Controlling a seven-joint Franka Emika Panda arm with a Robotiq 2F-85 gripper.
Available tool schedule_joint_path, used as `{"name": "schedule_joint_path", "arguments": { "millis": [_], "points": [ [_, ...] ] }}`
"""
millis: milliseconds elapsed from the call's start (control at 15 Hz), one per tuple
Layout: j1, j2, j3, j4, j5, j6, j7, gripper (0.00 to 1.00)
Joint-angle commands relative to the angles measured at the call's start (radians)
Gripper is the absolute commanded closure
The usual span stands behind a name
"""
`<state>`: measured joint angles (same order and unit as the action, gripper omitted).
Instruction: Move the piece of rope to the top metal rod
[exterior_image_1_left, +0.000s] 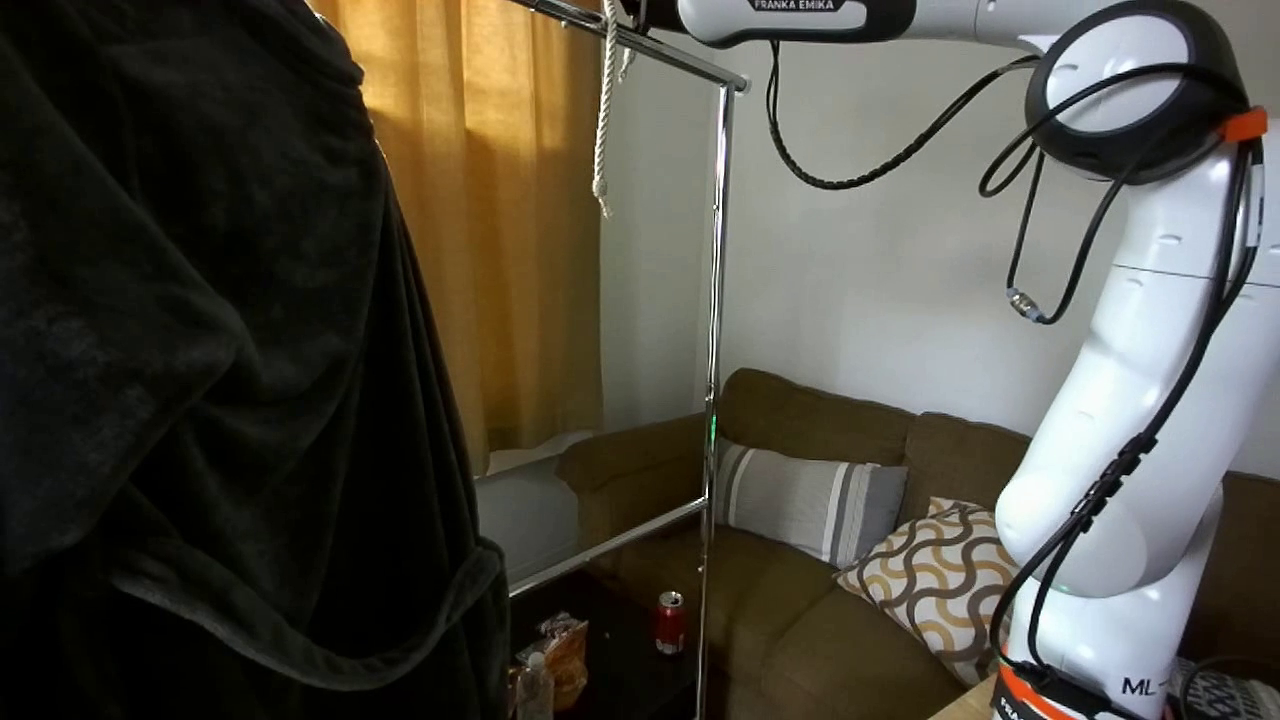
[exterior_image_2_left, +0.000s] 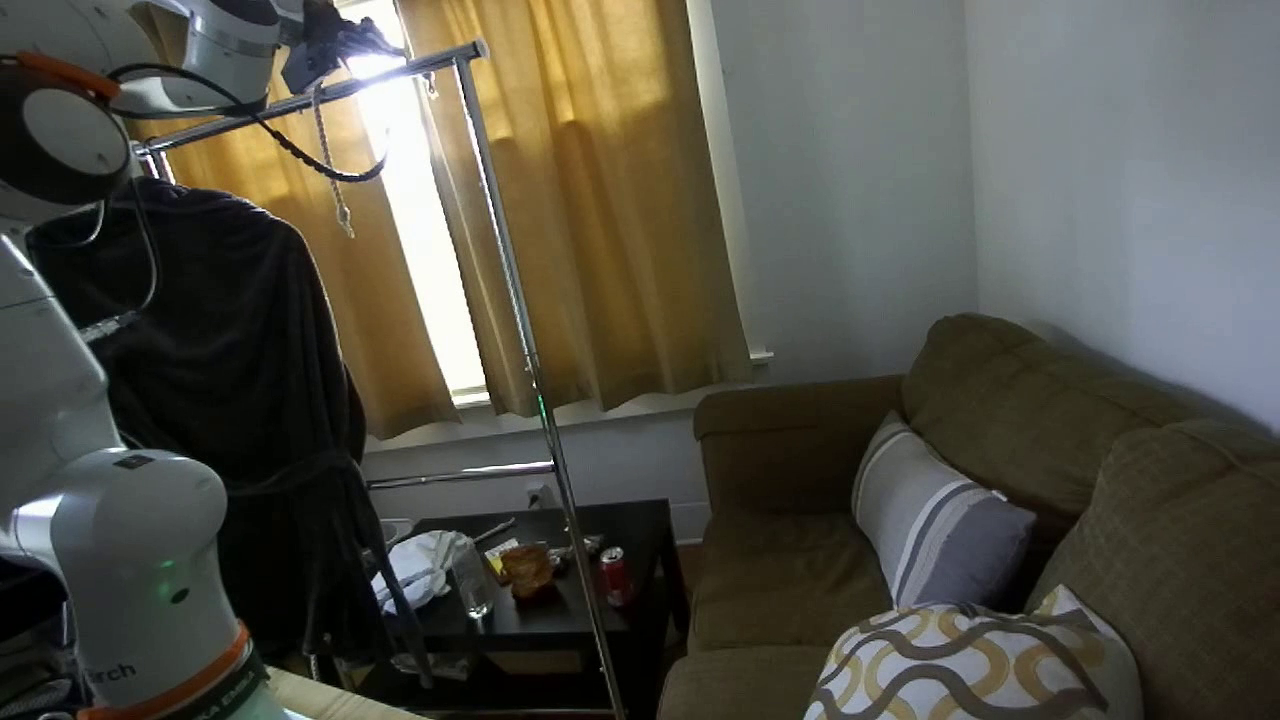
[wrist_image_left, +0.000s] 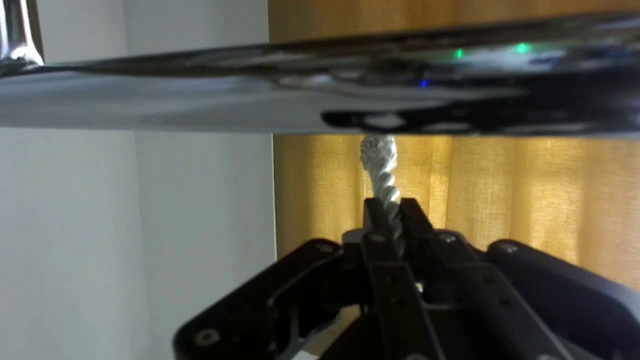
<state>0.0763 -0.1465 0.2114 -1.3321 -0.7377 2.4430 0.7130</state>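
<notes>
The white twisted rope (exterior_image_1_left: 604, 110) hangs long in front of the chrome top rod (exterior_image_1_left: 690, 62), with a short end behind it. In an exterior view the rope (exterior_image_2_left: 328, 150) also crosses the top rod (exterior_image_2_left: 435, 62) and hangs down. My gripper (exterior_image_2_left: 350, 40) is above the rod there. In the wrist view, which looks upside down, my gripper (wrist_image_left: 391, 207) is shut on the rope (wrist_image_left: 386, 180) near its knotted end. The rod (wrist_image_left: 200, 97) crosses between camera and curtain and partly hides that end. The fingertips are out of frame or too dark in the exterior views.
A dark robe (exterior_image_2_left: 240, 330) hangs from the rack beside the arm. The rack's upright post (exterior_image_1_left: 718, 250) stands at one end of the rod. Yellow curtains (exterior_image_2_left: 600, 200) are behind. A low black table (exterior_image_2_left: 640, 520) with a red can (exterior_image_2_left: 616, 577) and a sofa (exterior_image_2_left: 790, 450) stand beyond.
</notes>
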Motion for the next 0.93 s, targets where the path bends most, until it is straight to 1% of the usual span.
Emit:
{"name": "schedule_joint_path", "arguments": {
  "millis": [0, 400, 467, 533, 600, 667, 733, 867],
  "points": [
    [0.014, 0.047, 0.002, 0.062, 0.061, -0.071, -0.061, 0.97],
    [0.016, 0.083, 0.003, 0.108, 0.118, -0.151, -0.113, 0.97],
    [0.016, 0.087, 0.003, 0.115, 0.124, -0.157, -0.117, 0.76],
    [0.016, 0.091, 0.004, 0.123, 0.131, -0.168, -0.122, 0.75],
    [0.016, 0.094, 0.004, 0.128, 0.135, -0.175, -0.125, 0.59],
    [0.017, 0.098, 0.005, 0.136, 0.138, -0.183, -0.129, 0.49],
    [0.017, 0.101, 0.005, 0.142, 0.14, -0.187, -0.13, 0.4],
    [0.017, 0.108, 0.005, 0.154, 0.143, -0.188, -0.132, 0.27]
  ]
}}
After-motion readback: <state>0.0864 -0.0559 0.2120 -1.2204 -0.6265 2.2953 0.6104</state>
